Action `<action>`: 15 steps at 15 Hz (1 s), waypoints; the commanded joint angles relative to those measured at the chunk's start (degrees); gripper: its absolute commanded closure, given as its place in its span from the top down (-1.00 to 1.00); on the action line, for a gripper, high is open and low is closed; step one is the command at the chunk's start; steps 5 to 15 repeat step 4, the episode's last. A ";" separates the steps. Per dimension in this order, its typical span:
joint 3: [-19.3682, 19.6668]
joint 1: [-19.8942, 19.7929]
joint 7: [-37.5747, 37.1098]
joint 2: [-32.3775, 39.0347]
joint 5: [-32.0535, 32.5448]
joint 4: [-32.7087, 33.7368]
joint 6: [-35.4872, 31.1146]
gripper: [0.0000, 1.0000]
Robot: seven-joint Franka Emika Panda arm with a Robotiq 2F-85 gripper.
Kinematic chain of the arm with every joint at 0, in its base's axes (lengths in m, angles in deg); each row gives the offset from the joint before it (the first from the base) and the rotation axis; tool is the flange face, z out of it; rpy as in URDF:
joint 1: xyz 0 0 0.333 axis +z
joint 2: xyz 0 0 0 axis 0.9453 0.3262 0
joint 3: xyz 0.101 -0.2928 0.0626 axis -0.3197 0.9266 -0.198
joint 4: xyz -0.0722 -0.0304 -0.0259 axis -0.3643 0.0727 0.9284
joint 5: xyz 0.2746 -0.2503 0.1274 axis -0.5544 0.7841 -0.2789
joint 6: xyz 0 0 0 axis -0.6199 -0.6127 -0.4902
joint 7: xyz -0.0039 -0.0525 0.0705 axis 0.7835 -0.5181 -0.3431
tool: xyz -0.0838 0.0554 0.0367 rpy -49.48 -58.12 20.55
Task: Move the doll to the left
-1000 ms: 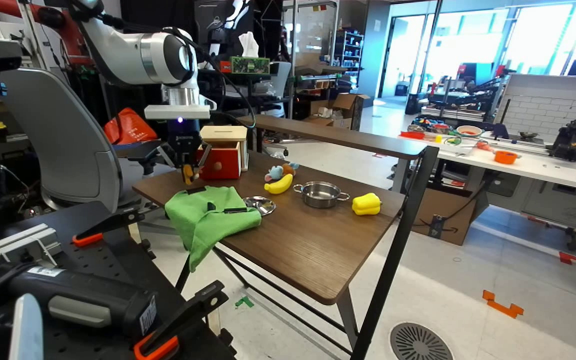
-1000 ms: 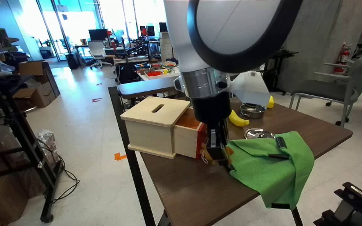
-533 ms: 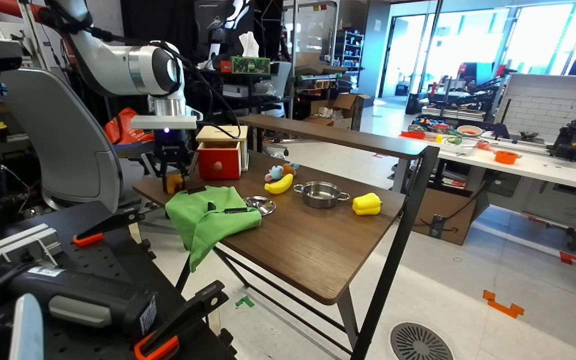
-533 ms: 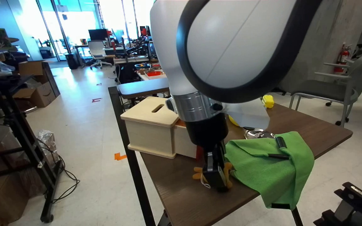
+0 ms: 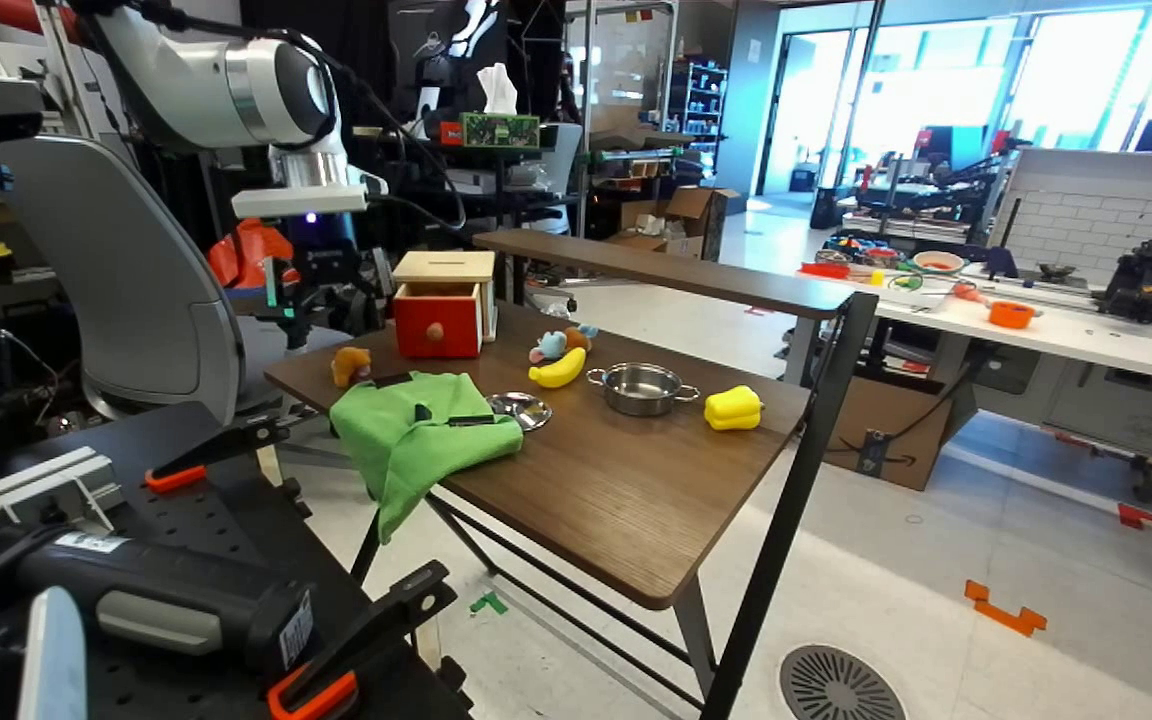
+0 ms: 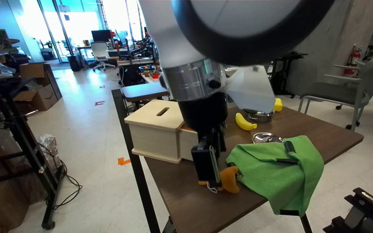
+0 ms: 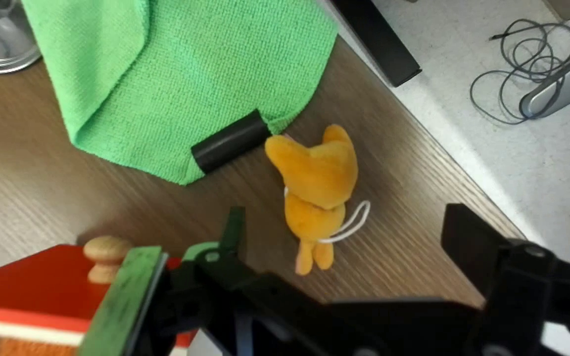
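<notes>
Brown table (image 5: pixel 616 490) across the middle of an exterior view, green cloth (image 5: pixel 426 415) draped over its edge. My tool (image 5: pixel 331 304), upper left, spread wide and higher than half a second ago, probably to clear the doll (image 5: pixel 350 367) (unheld), lying lower, frame left, seemingly its goal.

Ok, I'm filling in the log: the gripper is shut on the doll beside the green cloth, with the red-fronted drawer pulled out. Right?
Not quite: the wrist view shows the gripper standing wide open and the doll lying ungripped on the table. It does lie beside the green cloth, and the drawer is pulled out.
</notes>
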 commanded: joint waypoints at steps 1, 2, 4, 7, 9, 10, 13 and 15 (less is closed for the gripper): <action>0.38 1.07 -5.76 -11.63 2.13 -8.18 1.00 1.00; 0.93 1.16 -7.22 -13.80 2.76 -9.07 3.13 1.00; -0.83 -0.25 -5.43 -10.09 1.63 -5.59 2.59 1.00; -0.83 -0.25 -5.43 -10.09 1.63 -5.59 2.59 1.00; -0.83 -0.25 -5.43 -10.09 1.63 -5.59 2.59 1.00; -0.83 -0.25 -5.43 -10.09 1.63 -5.59 2.59 1.00; -0.83 -0.25 -5.43 -10.09 1.63 -5.59 2.59 1.00; -0.83 -0.25 -5.43 -10.09 1.63 -5.59 2.59 1.00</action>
